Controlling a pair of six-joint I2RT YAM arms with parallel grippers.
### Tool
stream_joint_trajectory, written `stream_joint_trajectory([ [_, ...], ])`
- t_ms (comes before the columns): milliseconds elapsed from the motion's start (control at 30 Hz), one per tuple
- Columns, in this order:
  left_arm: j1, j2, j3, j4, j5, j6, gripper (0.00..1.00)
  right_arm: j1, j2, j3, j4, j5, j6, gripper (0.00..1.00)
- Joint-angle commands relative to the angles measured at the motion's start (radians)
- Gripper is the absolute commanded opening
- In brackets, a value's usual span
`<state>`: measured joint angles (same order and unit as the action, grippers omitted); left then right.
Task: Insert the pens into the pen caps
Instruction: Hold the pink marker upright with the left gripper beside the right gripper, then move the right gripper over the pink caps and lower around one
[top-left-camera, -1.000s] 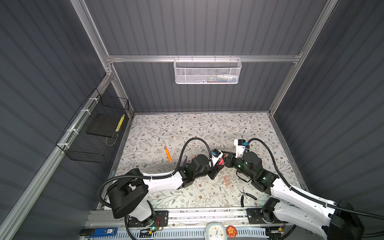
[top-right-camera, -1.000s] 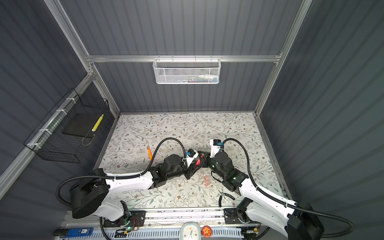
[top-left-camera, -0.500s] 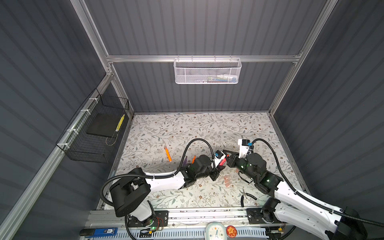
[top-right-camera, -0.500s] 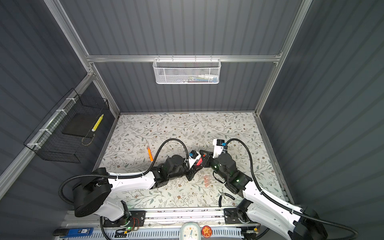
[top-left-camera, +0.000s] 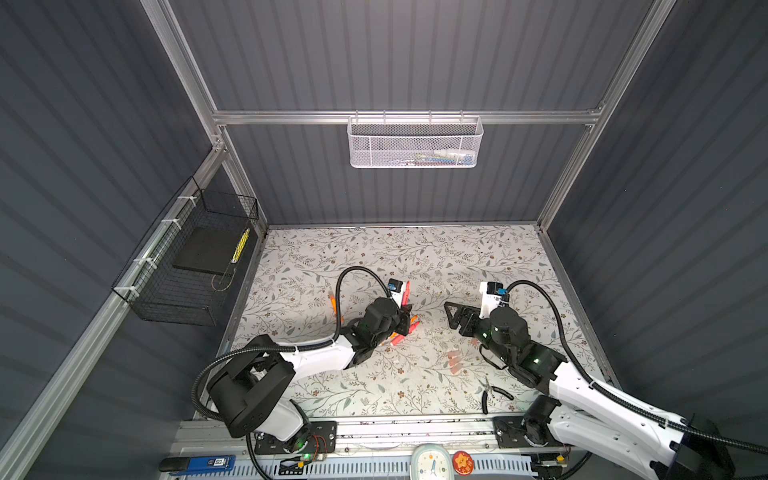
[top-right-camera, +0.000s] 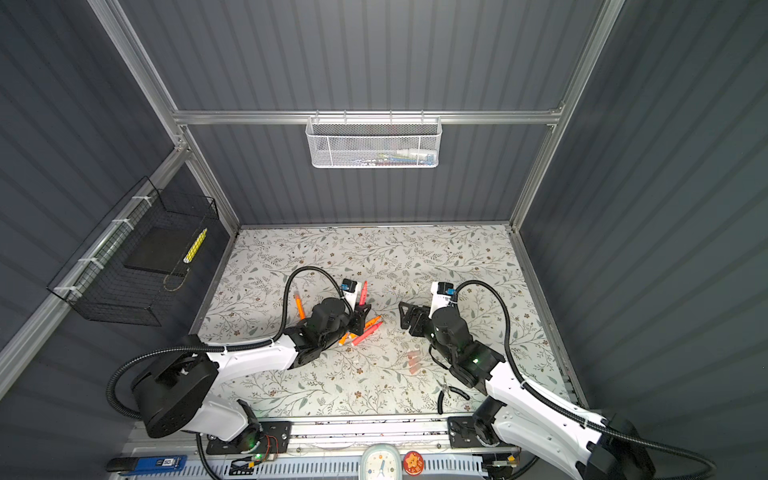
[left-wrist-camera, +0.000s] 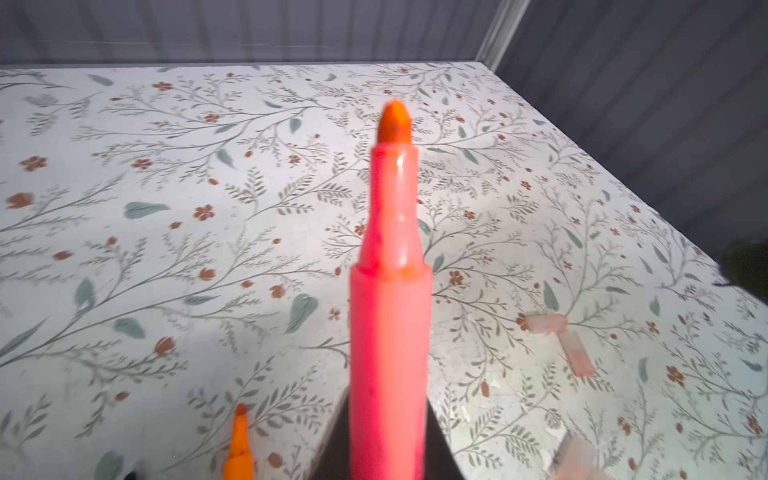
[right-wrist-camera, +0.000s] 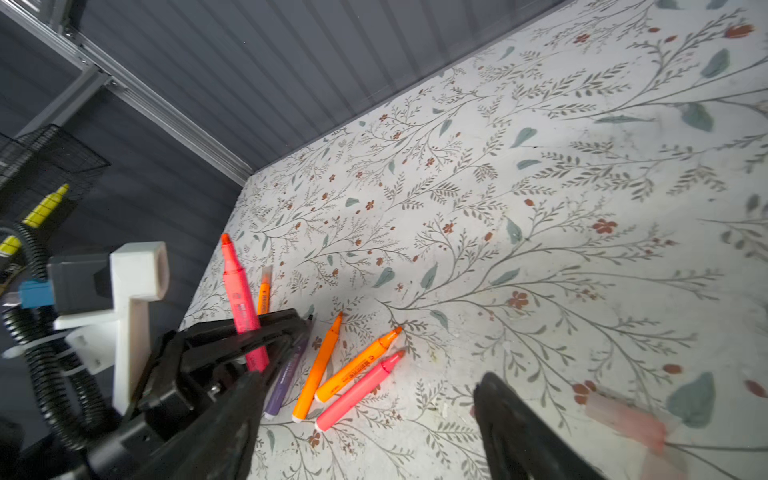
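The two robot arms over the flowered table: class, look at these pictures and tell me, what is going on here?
The left gripper is shut on a pink-red pen, holding it tip-up and uncapped above the flowered table. The right gripper stands open and empty, apart from it. Five more pens lie beside the left gripper, and loose pale-pink caps lie nearer the right arm. The held pen has no cap on yet.

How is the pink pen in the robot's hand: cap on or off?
Off. The pink pen in the left gripper shows a bare tip; pen caps lie on the table.
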<state>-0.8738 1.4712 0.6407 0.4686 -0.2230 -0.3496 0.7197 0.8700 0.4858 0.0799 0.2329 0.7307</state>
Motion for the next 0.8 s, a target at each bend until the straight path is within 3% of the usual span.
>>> stream_joint_trajectory([
  [0, -0.011, -0.038, -0.026, 0.068, -0.072, -0.026, 0.00, -0.009, 0.004, 0.072, -0.121, 0.101, -0.005, 0.76],
  [133, -0.011, -0.039, -0.024, 0.076, -0.007, 0.006, 0.00, -0.028, 0.023, 0.126, -0.301, 0.142, 0.000, 0.72],
  [333, -0.010, -0.038, -0.018, 0.076, 0.020, 0.015, 0.00, -0.072, 0.039, 0.141, -0.483, 0.017, -0.032, 0.68],
  [567, -0.011, -0.026, -0.006, 0.067, 0.039, 0.017, 0.00, -0.084, 0.126, 0.111, -0.517, -0.084, -0.043, 0.57],
  [767, -0.011, -0.026, -0.004, 0.068, 0.051, 0.020, 0.00, -0.119, 0.287, 0.112, -0.493, -0.115, -0.066, 0.50],
])
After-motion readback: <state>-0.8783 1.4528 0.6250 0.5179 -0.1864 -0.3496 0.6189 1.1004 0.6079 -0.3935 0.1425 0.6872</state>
